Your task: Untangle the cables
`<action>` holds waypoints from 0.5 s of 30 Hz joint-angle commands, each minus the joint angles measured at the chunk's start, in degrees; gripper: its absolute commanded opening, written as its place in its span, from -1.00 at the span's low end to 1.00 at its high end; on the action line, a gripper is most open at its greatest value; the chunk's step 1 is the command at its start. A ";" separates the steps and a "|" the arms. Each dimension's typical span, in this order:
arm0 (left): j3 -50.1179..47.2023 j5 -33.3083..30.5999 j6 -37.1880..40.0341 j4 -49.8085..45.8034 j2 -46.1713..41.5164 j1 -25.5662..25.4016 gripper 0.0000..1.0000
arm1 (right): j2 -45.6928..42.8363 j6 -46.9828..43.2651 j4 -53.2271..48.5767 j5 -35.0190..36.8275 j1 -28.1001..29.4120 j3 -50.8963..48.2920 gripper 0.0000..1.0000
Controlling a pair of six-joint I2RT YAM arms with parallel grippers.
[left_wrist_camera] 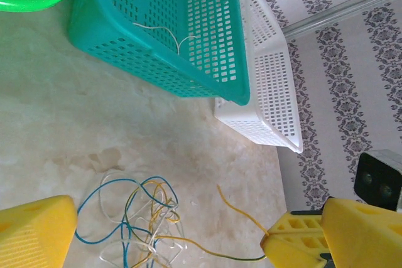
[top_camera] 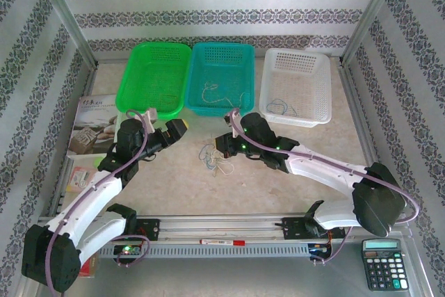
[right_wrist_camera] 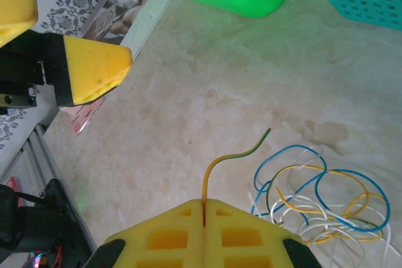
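The cables (top_camera: 214, 160) lie in a loose tangle of yellow, blue and whitish loops on the table; they also show in the left wrist view (left_wrist_camera: 135, 218) and the right wrist view (right_wrist_camera: 320, 199). My right gripper (right_wrist_camera: 204, 208) is shut on a yellow-green cable (right_wrist_camera: 232, 155), whose free end curls out past the fingertips. From above, the right gripper (top_camera: 221, 145) sits over the far edge of the tangle. My left gripper (top_camera: 179, 129) is open to the tangle's upper left, nothing between its fingers (left_wrist_camera: 38, 230). The pinched cable (left_wrist_camera: 245, 218) runs into the right gripper's fingers (left_wrist_camera: 295, 233).
Three baskets stand in a row at the back: green (top_camera: 156, 74), teal (top_camera: 229, 67) with a whitish wire (top_camera: 208, 92) inside, white (top_camera: 299, 74) holding a bluish wire (top_camera: 281, 107). A booklet (top_camera: 94, 126) lies far left, a calculator (top_camera: 383, 263) near right.
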 commanded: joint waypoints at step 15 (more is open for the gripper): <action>2.10 -5.36 -15.93 16.34 9.91 -15.33 0.37 | -0.09 -5.73 7.13 -3.41 -0.59 -1.73 -1.00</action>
